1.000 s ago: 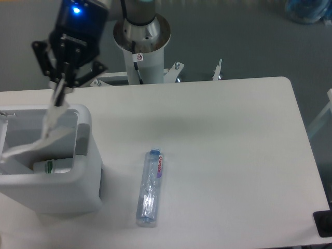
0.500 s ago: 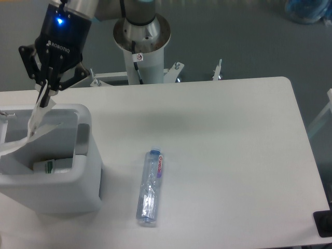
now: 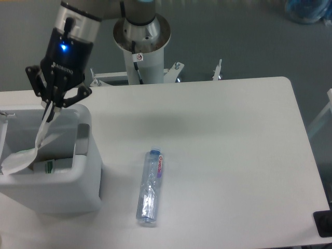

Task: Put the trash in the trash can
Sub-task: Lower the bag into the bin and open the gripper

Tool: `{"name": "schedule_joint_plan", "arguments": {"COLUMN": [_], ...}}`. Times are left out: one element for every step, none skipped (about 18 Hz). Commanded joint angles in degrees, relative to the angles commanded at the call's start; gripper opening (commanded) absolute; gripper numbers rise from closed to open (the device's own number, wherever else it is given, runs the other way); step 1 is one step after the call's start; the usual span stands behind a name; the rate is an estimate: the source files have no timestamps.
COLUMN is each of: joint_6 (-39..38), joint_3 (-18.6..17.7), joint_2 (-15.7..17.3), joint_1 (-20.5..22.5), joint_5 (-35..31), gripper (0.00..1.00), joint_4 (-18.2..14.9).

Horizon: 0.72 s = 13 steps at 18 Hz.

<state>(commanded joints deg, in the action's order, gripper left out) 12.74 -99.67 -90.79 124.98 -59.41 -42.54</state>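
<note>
The white trash can [image 3: 87, 155] stands at the table's left edge. My gripper [image 3: 51, 107] hovers just above its back rim, shut on the top end of a crumpled clear plastic wrapper [image 3: 31, 150]. The wrapper hangs down from the fingers into the can, and a separate green-white item [image 3: 50, 166] lies at the bottom. The flattened clear bottle [image 3: 150, 188], with its blue cap pointing away from the camera and a red-lettered label, lies on the table to the right of the can, apart from the gripper.
The arm's white base column [image 3: 141, 39] rises behind the table's far edge. A black object [image 3: 323, 223] sits at the front right corner. A blue bag [image 3: 308, 10] lies on the floor at the far right.
The gripper swung left, then came down toward the can's rim. The wrapper hanging from it has sunk deeper into the can. The bottle has not moved.
</note>
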Motion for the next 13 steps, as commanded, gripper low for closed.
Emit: {"name": "schedule_joint_plan", "arguments": {"joint_6": [0.0, 0.0, 0.0, 0.1, 0.1, 0.1, 0.1, 0.1, 0.1, 0.1, 0.1, 0.2, 0.1], "joint_3": [-0.3, -0.4, -0.6, -0.8, -0.9, -0.8, -0.9, -1.0, -1.1, -1.1, -0.9, -0.6, -0.5], "joint_2": [0.0, 0.0, 0.0, 0.0, -0.1, -0.2, -0.2, -0.2, -0.2, -0.2, -0.1, 0.0, 0.3], "joint_1": [-0.1, -0.1, -0.2, -0.3, -0.4, -0.5, -0.5, -0.5, -0.5, -0.5, -0.5, -0.5, -0.4], "joint_5": [0.0, 0.0, 0.0, 0.0, 0.0, 0.0, -0.1, -0.1, -0.1, -0.1, -0.2, -0.7, -1.7], "gripper": [0.07, 0.07, 0.07, 0.07, 0.07, 0.08, 0.12, 0.16, 0.21, 0.38, 0.65, 0.75, 0.77], "joint_4": [0.0, 0.0, 0.0, 0.0, 0.0, -0.1, -0.1, -0.1, -0.1, -0.1, -0.1, -0.1, -0.1]}}
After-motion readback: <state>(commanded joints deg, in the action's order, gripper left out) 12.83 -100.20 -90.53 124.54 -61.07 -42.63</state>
